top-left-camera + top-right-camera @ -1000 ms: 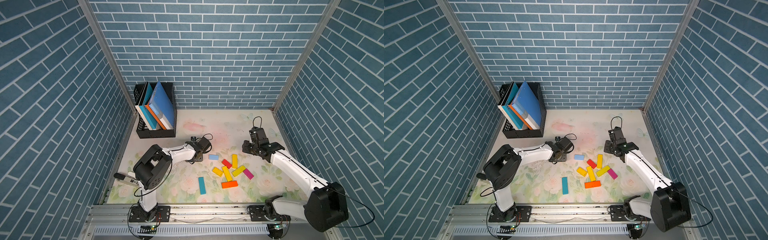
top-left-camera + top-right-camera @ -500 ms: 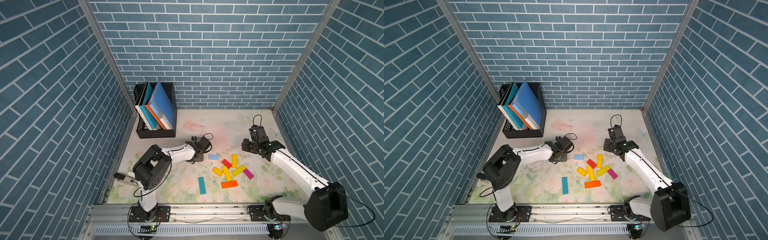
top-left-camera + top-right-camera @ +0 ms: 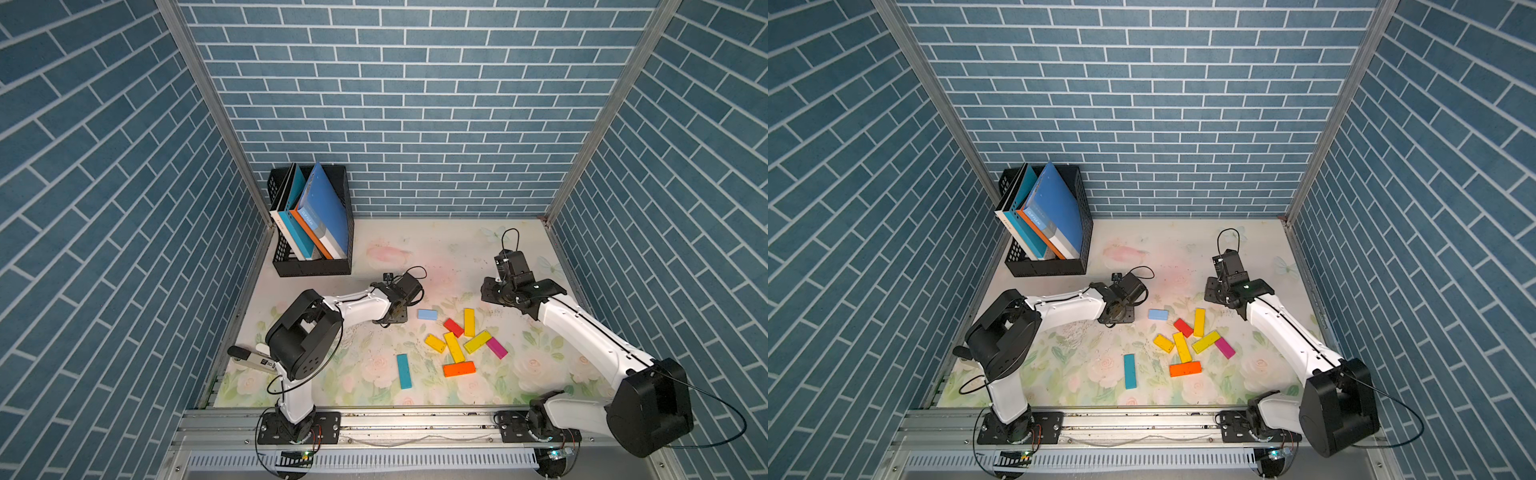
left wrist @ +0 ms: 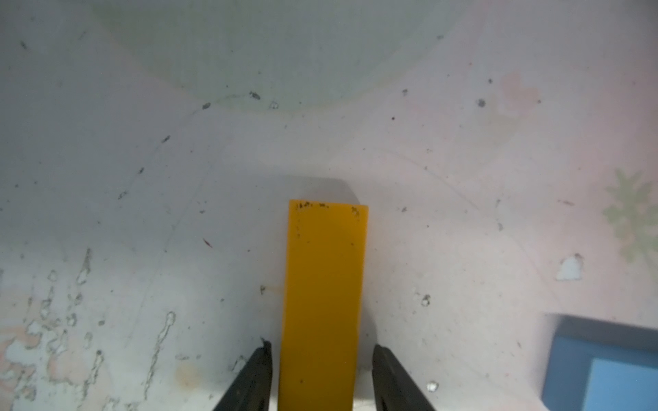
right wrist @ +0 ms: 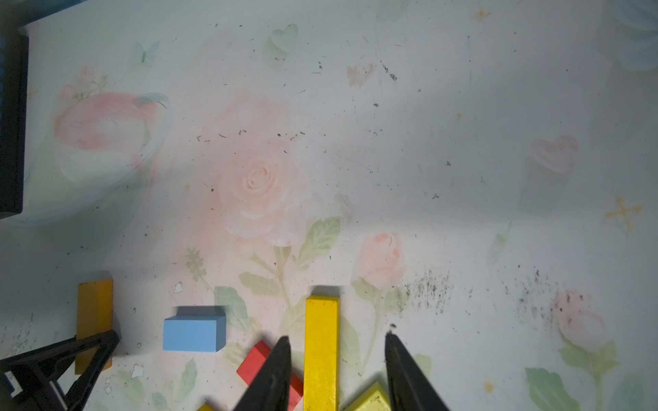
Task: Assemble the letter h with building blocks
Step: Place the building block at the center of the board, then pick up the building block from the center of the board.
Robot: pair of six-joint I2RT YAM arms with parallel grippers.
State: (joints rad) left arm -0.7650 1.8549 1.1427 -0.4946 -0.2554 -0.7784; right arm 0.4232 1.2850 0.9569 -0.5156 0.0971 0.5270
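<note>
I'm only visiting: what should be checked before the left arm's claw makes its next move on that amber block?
1. Left claw open around the amber block: ok, gaps both sides.
2. Block centred in the claw: ok.
3. Light blue block apart from it: ok.
4. Right claw open and empty: ok.
5. Left claw low enough to grip: ok.
6. Letter h formed: not ok, loose blocks lie scattered.

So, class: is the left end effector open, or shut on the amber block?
Open. In the left wrist view, fingers of the left end effector flank the amber block with a gap showing on each side.
</note>
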